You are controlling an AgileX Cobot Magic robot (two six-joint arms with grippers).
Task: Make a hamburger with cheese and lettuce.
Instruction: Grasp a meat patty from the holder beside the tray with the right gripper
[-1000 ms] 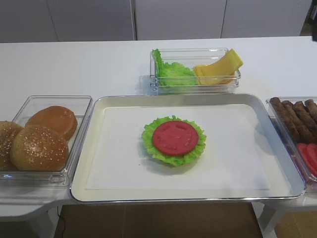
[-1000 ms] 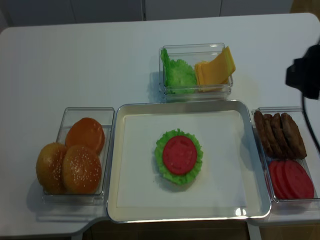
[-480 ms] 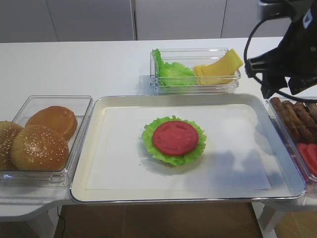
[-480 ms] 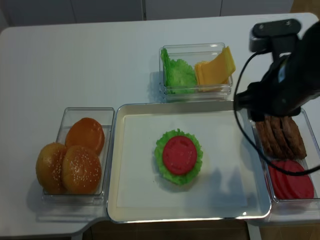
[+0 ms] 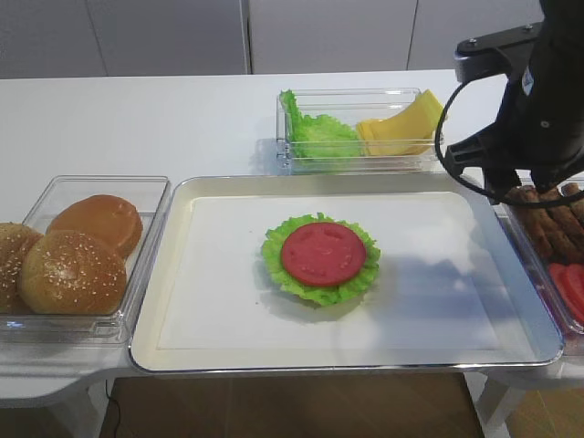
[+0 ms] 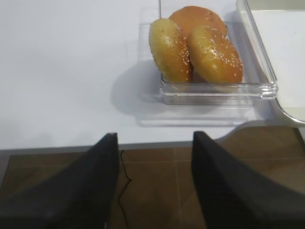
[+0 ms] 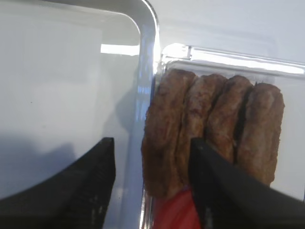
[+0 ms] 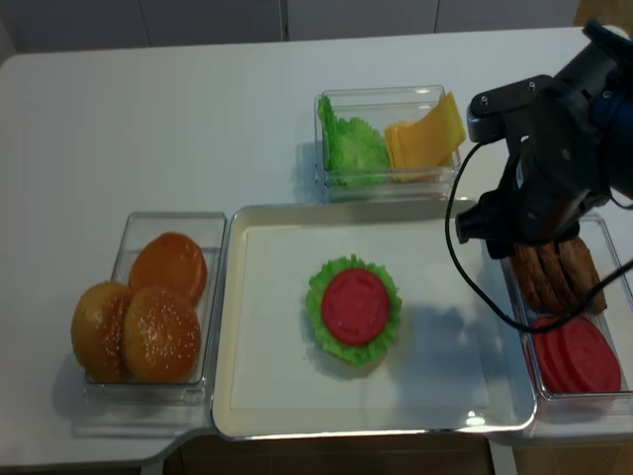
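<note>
While the right arm (image 5: 534, 91) hangs over the tray's (image 5: 164, 274) right edge in the first high view, the hamburger (image 5: 321, 257), lettuce-rimmed and topped by a red disc, sits mid-tray; loose lettuce (image 5: 315, 132) and cheese (image 5: 401, 128) share the rear bin. The right wrist view shows the right gripper (image 7: 152, 183) spread, empty, above upright brown patties (image 7: 209, 129). The left wrist view shows the left gripper (image 6: 155, 183) spread near sesame buns (image 6: 195, 47). No writing is legible.

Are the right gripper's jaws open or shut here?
Open. In the wrist view the right gripper shows a wide gap between its fingers, empty, above the patties.
</note>
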